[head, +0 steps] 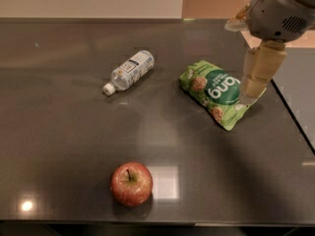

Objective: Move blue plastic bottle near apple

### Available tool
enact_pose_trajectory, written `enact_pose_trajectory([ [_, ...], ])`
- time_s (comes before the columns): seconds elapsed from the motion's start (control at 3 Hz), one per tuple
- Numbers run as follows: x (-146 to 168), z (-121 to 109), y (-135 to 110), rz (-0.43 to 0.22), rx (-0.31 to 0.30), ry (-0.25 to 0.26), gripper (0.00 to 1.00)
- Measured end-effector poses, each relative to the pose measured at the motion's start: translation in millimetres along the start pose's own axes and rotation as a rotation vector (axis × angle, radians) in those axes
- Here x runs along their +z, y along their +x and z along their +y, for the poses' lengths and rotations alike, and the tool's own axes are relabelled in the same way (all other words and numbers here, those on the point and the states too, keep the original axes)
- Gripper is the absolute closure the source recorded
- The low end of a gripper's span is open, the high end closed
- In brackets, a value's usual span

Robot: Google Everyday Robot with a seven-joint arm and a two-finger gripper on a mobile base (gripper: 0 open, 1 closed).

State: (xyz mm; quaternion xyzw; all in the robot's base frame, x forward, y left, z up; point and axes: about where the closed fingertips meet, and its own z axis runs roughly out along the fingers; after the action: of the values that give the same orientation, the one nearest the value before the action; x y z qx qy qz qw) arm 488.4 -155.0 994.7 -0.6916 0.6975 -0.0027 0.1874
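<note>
The blue plastic bottle (129, 71) lies on its side on the dark table (59, 146), left of centre toward the back, its white cap pointing front-left. The red apple (131, 183) stands upright near the front edge, well apart from the bottle. My gripper (256, 85) hangs from the grey arm at the upper right, above the right end of the green pouch, far to the right of the bottle.
A green snack pouch (215, 91) lies flat to the right of the bottle. The table's right edge (290, 114) runs diagonally just past the pouch. A pale wall stands behind the table.
</note>
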Motion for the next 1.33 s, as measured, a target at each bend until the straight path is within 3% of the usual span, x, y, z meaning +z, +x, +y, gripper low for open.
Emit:
enact_pose_trajectory([
  [0.67,37.7,-52.4,-88.5,-0.039,-0.251,0.013,0.00],
  [1.33,94.3,-102.6,-134.4,0.008,-0.407,-0.044,0.00],
])
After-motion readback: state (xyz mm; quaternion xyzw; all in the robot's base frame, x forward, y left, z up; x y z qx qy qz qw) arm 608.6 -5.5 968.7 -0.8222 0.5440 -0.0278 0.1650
